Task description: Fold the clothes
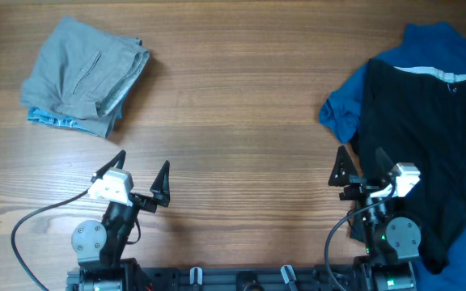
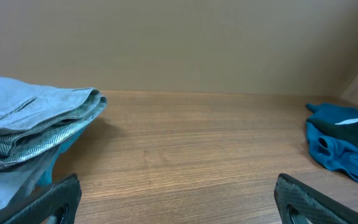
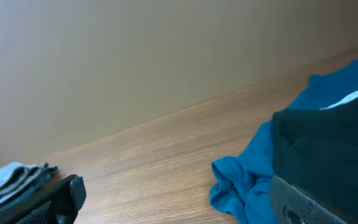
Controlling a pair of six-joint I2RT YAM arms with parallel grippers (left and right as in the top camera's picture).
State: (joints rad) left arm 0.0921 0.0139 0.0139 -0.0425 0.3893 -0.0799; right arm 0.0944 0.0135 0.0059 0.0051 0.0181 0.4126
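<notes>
Large black shorts [image 1: 427, 153] with a pale waistband lie spread at the right of the table, over a bright blue T-shirt [image 1: 342, 109]. Both also show in the right wrist view, the shorts [image 3: 328, 149] over the T-shirt [image 3: 241, 183]. A folded grey garment [image 1: 83, 73] sits at the far left, with a light blue piece under it; it also shows in the left wrist view [image 2: 30, 124]. My left gripper [image 1: 141, 176] is open and empty near the front edge. My right gripper [image 1: 362, 170] is open and empty at the left edge of the shorts.
The wooden table [image 1: 241, 121] spans the whole view. A black cable [image 1: 31, 218] loops by the left arm base. A plain beige wall [image 2: 179, 43] stands behind the table's far edge.
</notes>
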